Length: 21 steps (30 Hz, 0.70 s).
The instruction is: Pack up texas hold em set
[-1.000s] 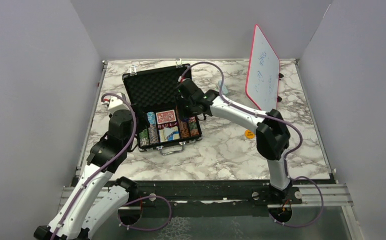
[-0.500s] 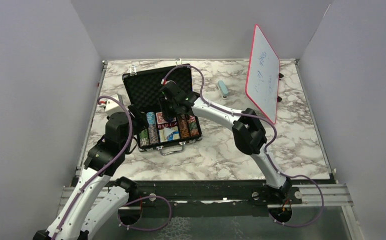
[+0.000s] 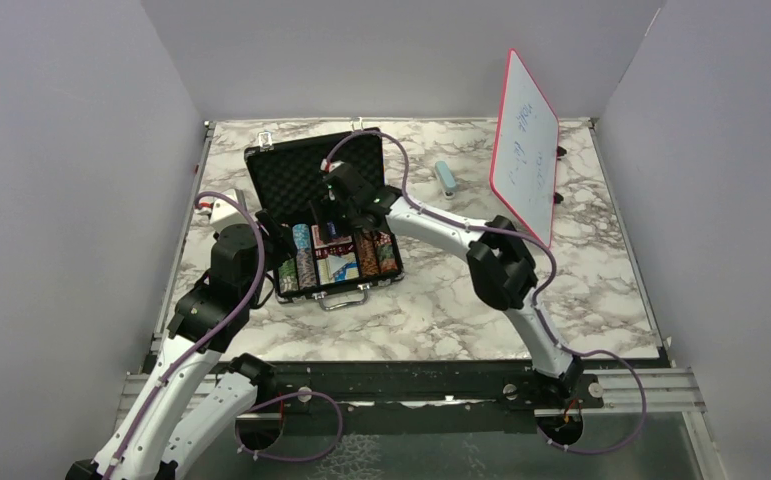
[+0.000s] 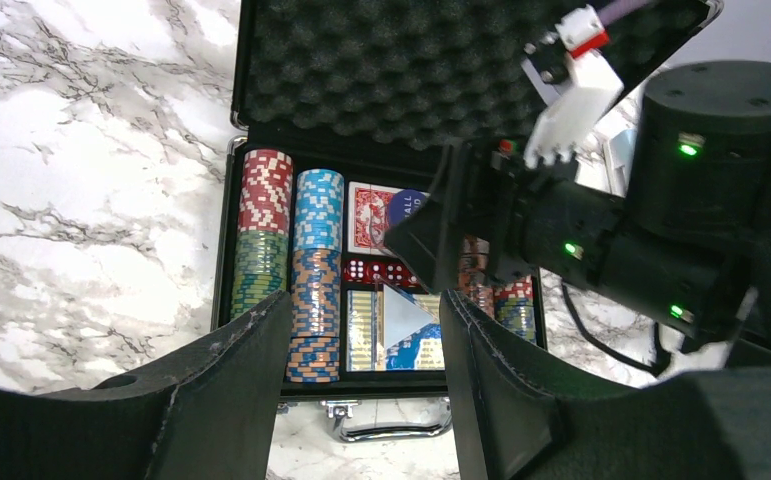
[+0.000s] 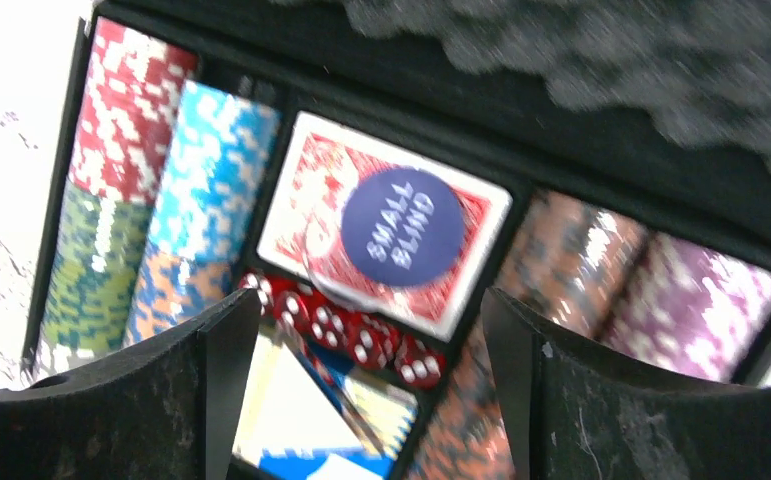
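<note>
The black briefcase (image 3: pixel 301 180) lies open, its foam lid propped up at the back. Striped poker chips (image 4: pixel 264 230) fill the side rows. A red card deck (image 5: pixel 311 190) lies in the middle with a dark blue "small blind" button (image 5: pixel 402 227) flat on top of it. Red dice (image 5: pixel 346 335) sit in a row below that, then a blue deck (image 4: pixel 406 330). My right gripper (image 5: pixel 366 310) hangs open just above the dice and the red deck (image 3: pixel 333 215), holding nothing. My left gripper (image 4: pixel 366 300) stands open and empty at the case's left front (image 3: pixel 279 232).
A red-framed whiteboard (image 3: pixel 526 145) leans at the back right. A pale blue block (image 3: pixel 445 177) lies on the marble right of the case. The case's silver handle (image 4: pixel 391 418) faces the arms. Grey walls close in three sides.
My right arm swung left from the case's right side to over its middle, and its jaws spread wider. The left arm stayed put.
</note>
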Motion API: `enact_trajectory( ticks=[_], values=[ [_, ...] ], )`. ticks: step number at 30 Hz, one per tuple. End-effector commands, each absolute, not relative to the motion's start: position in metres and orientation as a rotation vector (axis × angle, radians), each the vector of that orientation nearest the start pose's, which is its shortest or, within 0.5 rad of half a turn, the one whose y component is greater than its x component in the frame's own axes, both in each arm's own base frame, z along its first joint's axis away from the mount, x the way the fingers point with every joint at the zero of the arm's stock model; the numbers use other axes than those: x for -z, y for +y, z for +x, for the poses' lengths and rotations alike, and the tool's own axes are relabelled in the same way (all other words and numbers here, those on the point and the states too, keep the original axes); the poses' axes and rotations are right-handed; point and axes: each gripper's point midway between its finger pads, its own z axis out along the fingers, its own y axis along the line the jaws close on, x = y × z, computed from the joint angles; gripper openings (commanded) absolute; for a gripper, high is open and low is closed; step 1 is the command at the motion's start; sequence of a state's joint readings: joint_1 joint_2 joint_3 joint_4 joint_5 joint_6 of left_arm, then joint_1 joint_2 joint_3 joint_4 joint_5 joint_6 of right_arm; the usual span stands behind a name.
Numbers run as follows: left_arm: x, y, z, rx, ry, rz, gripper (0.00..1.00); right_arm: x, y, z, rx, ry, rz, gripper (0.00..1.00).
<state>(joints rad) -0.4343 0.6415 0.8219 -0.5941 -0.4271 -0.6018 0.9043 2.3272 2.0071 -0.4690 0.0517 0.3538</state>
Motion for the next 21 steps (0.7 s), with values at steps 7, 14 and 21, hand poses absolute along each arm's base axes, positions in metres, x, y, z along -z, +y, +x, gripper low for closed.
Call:
enact_trajectory(
  ticks=[7, 14, 21],
  values=[
    [-0.248, -0.057, 0.244, 0.254, 1.904, -0.415, 0.59, -0.173, 0.365, 0.351, -0.299, 2.128, -0.416, 0.84],
    [-0.245, -0.060, 0.247, 0.256, 1.915, -0.409, 0.59, -0.134, 0.245, 0.333, 0.061, 2.174, -0.119, 0.91],
    [-0.245, -0.061, 0.246, 0.264, 1.916, -0.407, 0.59, -0.068, 0.147, 0.301, 0.251, 2.304, 0.337, 1.00]
  ],
)
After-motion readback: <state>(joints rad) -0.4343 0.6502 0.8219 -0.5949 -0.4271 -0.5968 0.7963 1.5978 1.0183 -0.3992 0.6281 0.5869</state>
